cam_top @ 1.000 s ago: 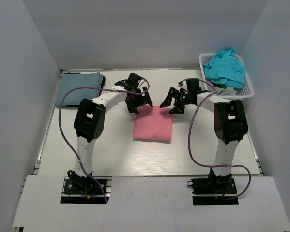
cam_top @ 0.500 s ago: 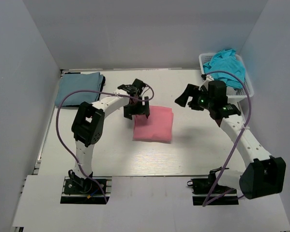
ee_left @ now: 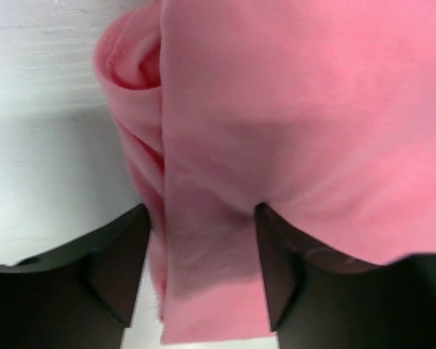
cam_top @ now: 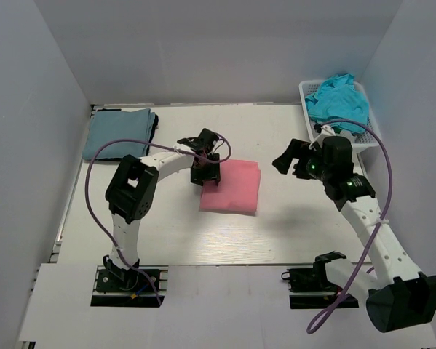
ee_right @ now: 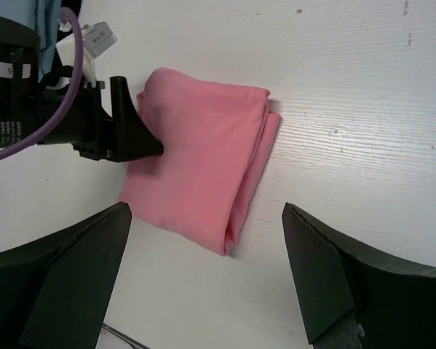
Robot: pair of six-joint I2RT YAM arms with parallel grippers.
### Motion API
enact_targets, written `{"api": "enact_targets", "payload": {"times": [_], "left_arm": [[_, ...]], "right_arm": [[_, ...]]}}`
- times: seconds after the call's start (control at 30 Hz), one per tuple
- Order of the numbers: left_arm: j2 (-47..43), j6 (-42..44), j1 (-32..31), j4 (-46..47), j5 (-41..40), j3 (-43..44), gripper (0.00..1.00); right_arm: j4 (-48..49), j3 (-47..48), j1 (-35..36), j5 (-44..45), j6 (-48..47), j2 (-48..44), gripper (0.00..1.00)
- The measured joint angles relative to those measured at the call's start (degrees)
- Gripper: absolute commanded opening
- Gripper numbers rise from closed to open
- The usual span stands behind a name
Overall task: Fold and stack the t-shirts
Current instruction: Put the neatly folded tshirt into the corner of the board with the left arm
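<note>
The salmon-pink t-shirt (cam_top: pixel 232 187) lies folded in a rectangle at mid-table. It also shows in the right wrist view (ee_right: pixel 203 160). My left gripper (cam_top: pixel 205 172) is at the middle of its left edge. In the left wrist view the left gripper (ee_left: pixel 203 218) has its jaws closing on the thick folded edge of the pink t-shirt (ee_left: pixel 298 109). My right gripper (cam_top: pixel 288 161) is open, empty and raised to the right of the pink shirt. A grey-blue t-shirt (cam_top: pixel 118 131) lies folded at the far left. A teal t-shirt (cam_top: pixel 338 102) is heaped in the basket.
The white lattice basket (cam_top: pixel 368 137) stands at the far right corner. A dark cloth edge (cam_top: pixel 154 121) shows at the right side of the grey-blue shirt. Grey walls enclose the table on three sides. Purple cables loop off both arms.
My right arm has swung back and right, away from the pink shirt, gripper open. My left gripper has come down onto the middle of the shirt's left edge.
</note>
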Motion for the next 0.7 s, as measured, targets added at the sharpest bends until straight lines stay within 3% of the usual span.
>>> {"api": "enact_targets", "payload": {"times": [0.1, 0.23, 0.33, 0.37, 0.53, 0.7], "left_arm": [[-2.2, -0.8, -0.7, 4.8, 0.0, -4.0, 0.63], [-3.0, -2.1, -2.7, 9.0, -0.7, -6.1, 0.47], [-1.5, -2.9, -3.8, 9.7, -1.4, -4.8, 0.04], [-1.1, -3.4, -4.0, 9.8, -1.6, -4.2, 0.0], [0.2, -2.4, -4.9, 8.1, -5.0, -1.3, 0.0], [-2.0, 4.6, -4.6, 5.7, -11.8, -1.0, 0.0]], "right_arm": [[-0.2, -2.1, 0.0, 3.2, 1.3, -2.8, 0.9], [-1.1, -5.2, -0.1, 7.7, 3.5, -6.3, 0.9], [-2.4, -6.0, -0.1, 11.6, 4.6, -8.5, 0.9], [-2.5, -6.0, -0.1, 12.5, 4.8, -9.2, 0.9], [-2.7, -7.8, -0.2, 17.9, 5.9, -14.6, 0.9], [-4.3, -9.4, -0.2, 21.2, 6.0, -17.0, 0.9]]}}
